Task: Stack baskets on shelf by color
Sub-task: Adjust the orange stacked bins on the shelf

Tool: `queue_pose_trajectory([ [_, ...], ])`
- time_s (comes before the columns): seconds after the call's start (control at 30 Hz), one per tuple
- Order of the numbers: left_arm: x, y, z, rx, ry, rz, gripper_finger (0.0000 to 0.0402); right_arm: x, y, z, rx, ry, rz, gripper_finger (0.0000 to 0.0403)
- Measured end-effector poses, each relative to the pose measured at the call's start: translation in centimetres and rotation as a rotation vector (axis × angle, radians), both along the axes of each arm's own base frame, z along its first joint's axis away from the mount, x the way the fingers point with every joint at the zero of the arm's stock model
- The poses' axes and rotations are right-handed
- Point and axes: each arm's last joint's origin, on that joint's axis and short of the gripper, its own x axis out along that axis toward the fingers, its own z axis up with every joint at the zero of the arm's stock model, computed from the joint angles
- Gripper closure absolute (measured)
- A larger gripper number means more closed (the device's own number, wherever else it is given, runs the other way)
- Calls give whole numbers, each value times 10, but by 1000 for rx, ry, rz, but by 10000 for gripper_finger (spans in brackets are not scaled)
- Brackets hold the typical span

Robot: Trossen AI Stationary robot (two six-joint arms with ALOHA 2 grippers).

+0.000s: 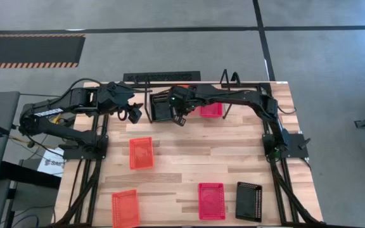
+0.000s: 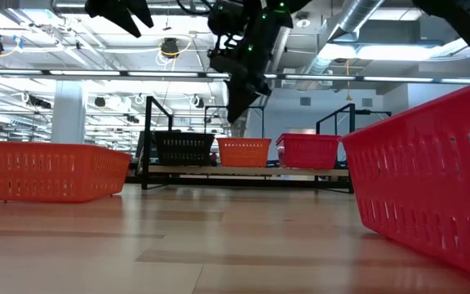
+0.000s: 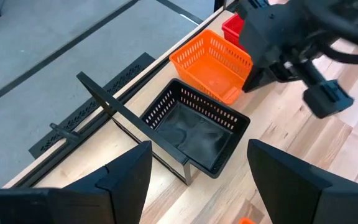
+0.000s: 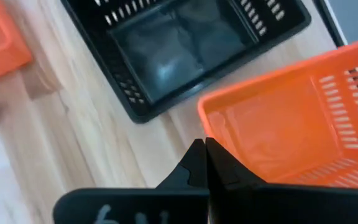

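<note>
Wooden table (image 1: 189, 171): wide bare planks across the middle, loose baskets mostly toward the near edge. Shelf (image 1: 189, 82) sits along the far edge, holding in a row a black basket (image 3: 194, 127), an orange basket (image 3: 213, 62) and a red-pink basket (image 1: 211, 109).

Loose on the table: orange basket mid-left (image 1: 140, 153), another orange one at the near-left edge (image 1: 125, 208), red-pink one near centre front (image 1: 211, 201), black one just right of it (image 1: 249, 201). All apart from one another.

Right gripper (image 4: 205, 163) hangs above the shelf between the black and orange baskets, fingers pressed together, holding nothing.

Left gripper (image 3: 194, 180) hovers near the shelf's left end, fingers spread wide, nothing between them.
</note>
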Motion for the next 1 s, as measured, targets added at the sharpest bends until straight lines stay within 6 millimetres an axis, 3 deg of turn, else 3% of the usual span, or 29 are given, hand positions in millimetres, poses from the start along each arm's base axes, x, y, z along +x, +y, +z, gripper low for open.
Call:
queue_pose_trajectory([
  [0.13, 0, 0, 0, 1, 0, 0, 150, -2, -8, 0, -1, -2, -14, 403],
  [0.33, 0, 0, 0, 0, 0, -1, 150, -6, -20, -23, 10, 44, -41, 403],
  [0.57, 0, 0, 0, 0, 1, -1, 150, -9, -24, -31, 8, 61, -37, 403],
  [1.0, 0, 0, 0, 0, 1, -2, 150, -9, -2, -37, 53, 117, 23, 403],
])
